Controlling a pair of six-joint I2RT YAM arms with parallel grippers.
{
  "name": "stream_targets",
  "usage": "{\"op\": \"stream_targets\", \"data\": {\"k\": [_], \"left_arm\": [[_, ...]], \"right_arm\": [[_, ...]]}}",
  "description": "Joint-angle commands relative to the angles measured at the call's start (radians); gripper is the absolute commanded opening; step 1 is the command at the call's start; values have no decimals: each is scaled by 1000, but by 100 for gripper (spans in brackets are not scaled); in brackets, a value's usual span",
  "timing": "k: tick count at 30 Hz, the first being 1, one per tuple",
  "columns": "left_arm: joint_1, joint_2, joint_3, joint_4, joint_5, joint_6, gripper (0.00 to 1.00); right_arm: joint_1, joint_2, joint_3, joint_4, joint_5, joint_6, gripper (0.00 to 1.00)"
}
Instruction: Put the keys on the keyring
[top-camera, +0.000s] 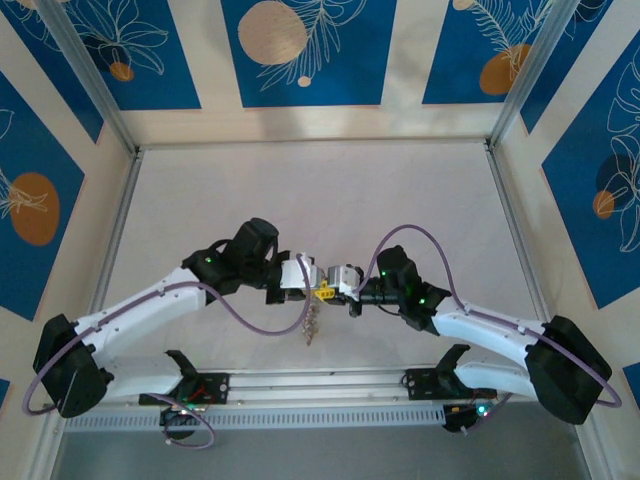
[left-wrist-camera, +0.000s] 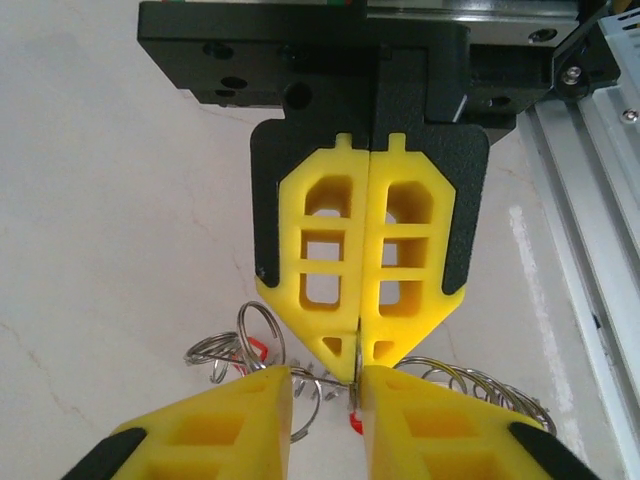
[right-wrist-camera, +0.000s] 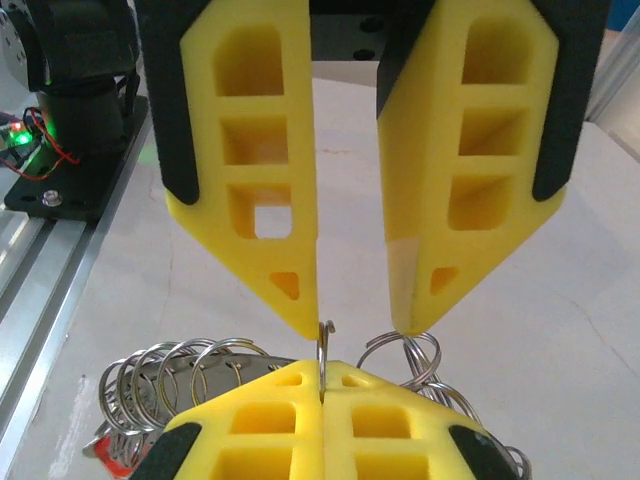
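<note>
Both grippers meet tip to tip above the table's near middle. My right gripper (right-wrist-camera: 322, 372) is shut on a thin silver split ring (right-wrist-camera: 323, 340) that belongs to the keyring (right-wrist-camera: 200, 372), a grey metal ring fringed with many small silver rings. My left gripper (left-wrist-camera: 325, 378) faces it with its jaws apart, and one of its fingertips (right-wrist-camera: 305, 310) touches the pinched ring. Red key heads (left-wrist-camera: 256, 348) show among the silver rings below. In the top view the cluster (top-camera: 310, 328) hangs under the two grippers, the left (top-camera: 310, 289) and the right (top-camera: 336, 287).
An aluminium rail (top-camera: 320, 385) with both arm bases runs along the near edge. Aluminium frame posts (top-camera: 505, 110) and blue patterned walls enclose the white table (top-camera: 320, 200). A purple cable (top-camera: 255, 318) loops from the left arm close to the hanging cluster.
</note>
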Motion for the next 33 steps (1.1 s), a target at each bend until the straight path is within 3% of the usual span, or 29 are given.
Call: {"op": "stream_targets", "data": {"k": [1,9,12,14,17,19,25,33], "left_arm": [[4,39,26,-6,47,-5,19],[5,58,34,-29,62,8,17],[5,62,36,-32,65,11,0],[5,60,37,-34,73,11,0],[9,47,32,-14,98,-5,0],[22,29,21,19,135,-29,0],[76,-9,-8,138,260,-127,0],[78,-9,-6,136,294,-131,0]], "right_arm": [[3,-17,22,-9,-1,-21,0],[-2,-14,10,35,3,-8,0],[-3,-14,5,56,-9,1,0],[-5,-17,-2,71,-14,4,0],[-10,-28,-38,124,-7,18,17],[-20,-50,-77,173,6,46,21],[-22,-112,-173,294,36,138,23],[-26,-106,-165,324,23,143,23]]}}
